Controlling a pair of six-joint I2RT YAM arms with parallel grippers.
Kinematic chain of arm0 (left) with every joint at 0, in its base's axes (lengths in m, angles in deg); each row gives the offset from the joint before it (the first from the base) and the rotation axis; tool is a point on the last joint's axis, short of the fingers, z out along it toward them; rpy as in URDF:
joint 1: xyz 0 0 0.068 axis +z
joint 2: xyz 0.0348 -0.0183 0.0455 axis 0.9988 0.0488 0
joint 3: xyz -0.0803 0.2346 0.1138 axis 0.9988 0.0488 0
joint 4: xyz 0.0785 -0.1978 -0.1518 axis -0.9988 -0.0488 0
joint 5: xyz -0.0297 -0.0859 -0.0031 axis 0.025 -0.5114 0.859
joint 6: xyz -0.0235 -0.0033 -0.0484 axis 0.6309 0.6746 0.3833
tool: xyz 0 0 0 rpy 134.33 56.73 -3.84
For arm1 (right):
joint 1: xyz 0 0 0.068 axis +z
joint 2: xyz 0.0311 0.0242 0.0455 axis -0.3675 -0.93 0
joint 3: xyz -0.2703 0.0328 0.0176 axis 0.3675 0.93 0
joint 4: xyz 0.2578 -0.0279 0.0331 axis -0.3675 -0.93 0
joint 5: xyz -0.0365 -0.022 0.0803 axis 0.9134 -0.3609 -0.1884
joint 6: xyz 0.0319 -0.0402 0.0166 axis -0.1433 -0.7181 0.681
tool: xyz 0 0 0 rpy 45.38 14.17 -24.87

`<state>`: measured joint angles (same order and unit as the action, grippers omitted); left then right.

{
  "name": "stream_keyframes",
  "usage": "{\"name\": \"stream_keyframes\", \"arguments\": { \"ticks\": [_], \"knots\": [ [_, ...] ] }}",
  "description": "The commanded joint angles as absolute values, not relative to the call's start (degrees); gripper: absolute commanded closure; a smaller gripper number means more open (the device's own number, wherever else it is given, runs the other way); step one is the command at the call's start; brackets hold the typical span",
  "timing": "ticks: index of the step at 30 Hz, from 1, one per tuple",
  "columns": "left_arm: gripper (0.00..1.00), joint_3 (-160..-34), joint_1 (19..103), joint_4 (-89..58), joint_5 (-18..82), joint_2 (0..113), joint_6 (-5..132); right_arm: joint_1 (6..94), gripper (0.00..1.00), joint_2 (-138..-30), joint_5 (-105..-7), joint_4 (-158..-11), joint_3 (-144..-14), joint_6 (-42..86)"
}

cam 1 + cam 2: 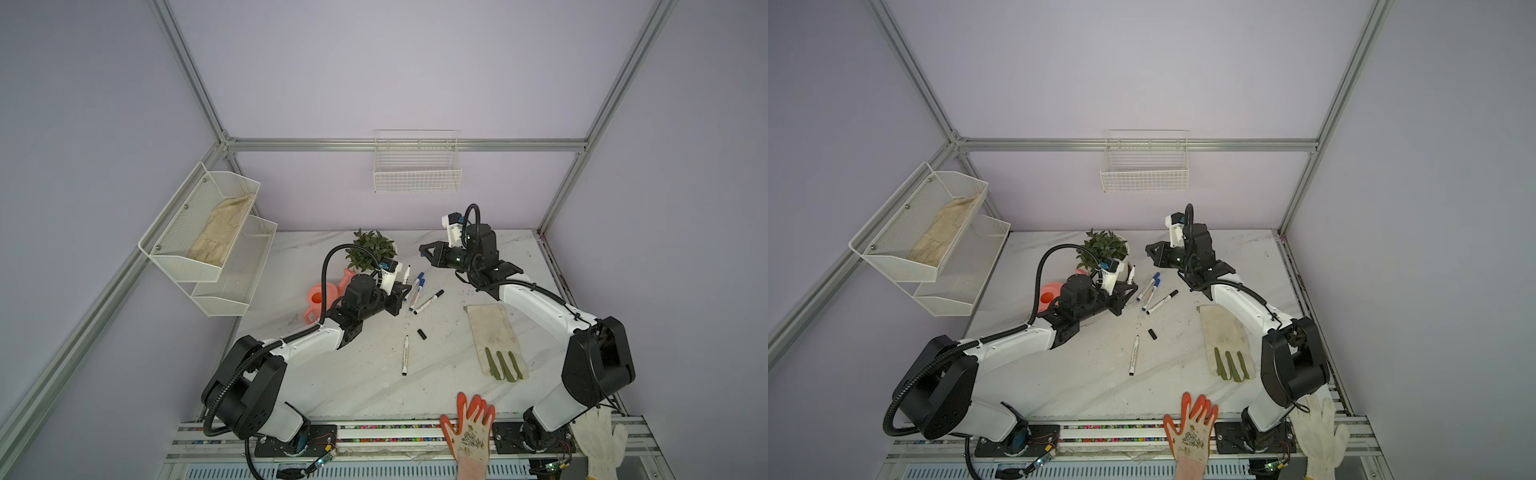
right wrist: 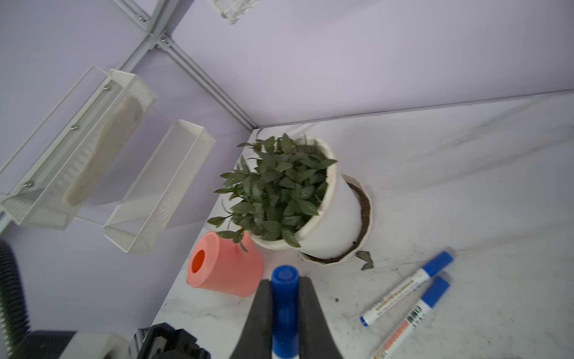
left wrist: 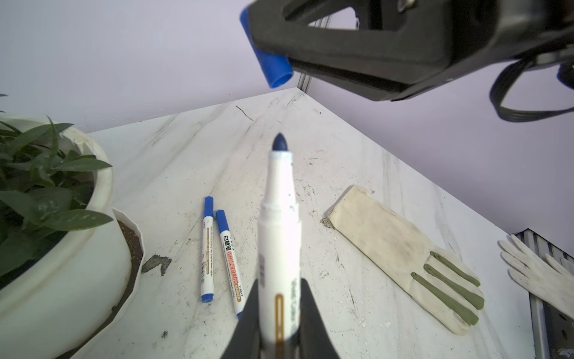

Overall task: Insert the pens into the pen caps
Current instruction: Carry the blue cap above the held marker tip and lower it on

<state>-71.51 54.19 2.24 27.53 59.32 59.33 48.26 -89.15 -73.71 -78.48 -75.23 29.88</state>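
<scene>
My left gripper (image 1: pixel 402 289) (image 3: pixel 279 289) is shut on an uncapped white pen (image 3: pixel 279 236) whose blue tip points up toward my right gripper (image 1: pixel 423 251) (image 2: pixel 285 283). That gripper hangs above and beyond it, shut on a blue pen cap (image 3: pixel 268 60) (image 2: pixel 285 298); tip and cap are apart. Two blue-capped pens (image 1: pixel 417 289) (image 3: pixel 217 251) and a black-capped pen (image 1: pixel 429 301) lie on the table beside the left gripper. Nearer the front lie an uncapped pen (image 1: pixel 405 355) and a loose black pen cap (image 1: pixel 422 334).
A potted plant (image 1: pixel 371 249) and a pink watering can (image 1: pixel 318 299) stand behind the left arm. A beige glove (image 1: pixel 494 340) lies at the right. An orange glove (image 1: pixel 469 428) and a white glove (image 1: pixel 602 440) lie on the front rail. Mesh shelves (image 1: pixel 208 241) hang left.
</scene>
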Motion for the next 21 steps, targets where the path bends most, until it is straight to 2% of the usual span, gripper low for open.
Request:
{"name": "stream_keyframes", "arguments": {
  "ticks": [1, 21],
  "knots": [
    [1.00, -73.14, 54.16, 5.41, 26.99, 59.28, 60.66, 50.29, 1.00, -89.44, -79.38, -70.69, -73.45, 30.68],
    [1.00, -73.20, 53.93, 6.28, 30.26, 59.44, 61.47, 51.18, 1.00, -87.51, -81.90, -72.96, -71.49, 28.13]
  ]
}}
